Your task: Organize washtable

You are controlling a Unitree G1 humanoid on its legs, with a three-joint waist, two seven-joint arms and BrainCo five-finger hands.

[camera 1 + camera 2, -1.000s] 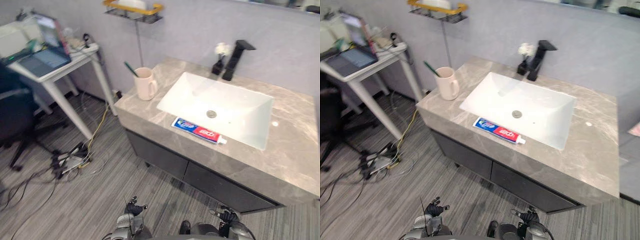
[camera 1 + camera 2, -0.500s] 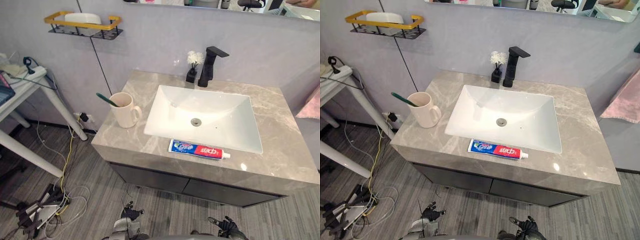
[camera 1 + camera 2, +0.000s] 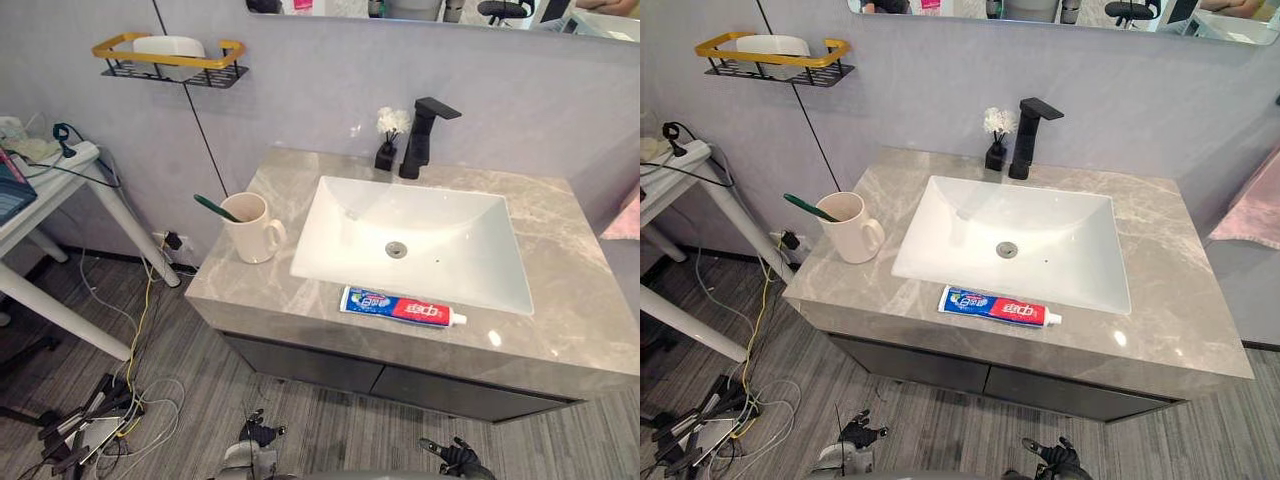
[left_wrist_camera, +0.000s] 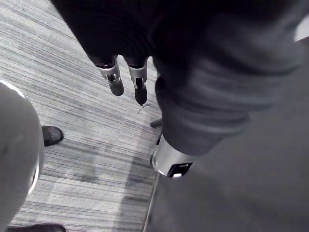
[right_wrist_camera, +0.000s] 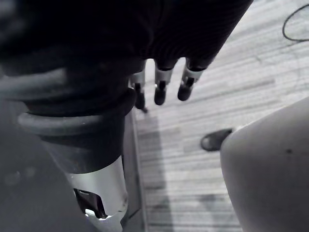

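A pale grey wall (image 3: pixel 300 90) backs the marble-grey vanity (image 3: pixel 570 320), whose dark drawer fronts (image 3: pixel 300 362) face a floor (image 3: pixel 330 420) of grey striped planks. A black wire shelf (image 3: pixel 170 62) with a yellow rim hangs on the wall, and a mirror (image 3: pixel 1040 6) sits higher up. A white table (image 3: pixel 55 190) stands left, with loose cables (image 3: pixel 100 422) below it. At the right hangs something pink (image 3: pixel 1252 205), perhaps a towel.

The view has swung round to face the washtable (image 3: pixel 572 292) squarely.
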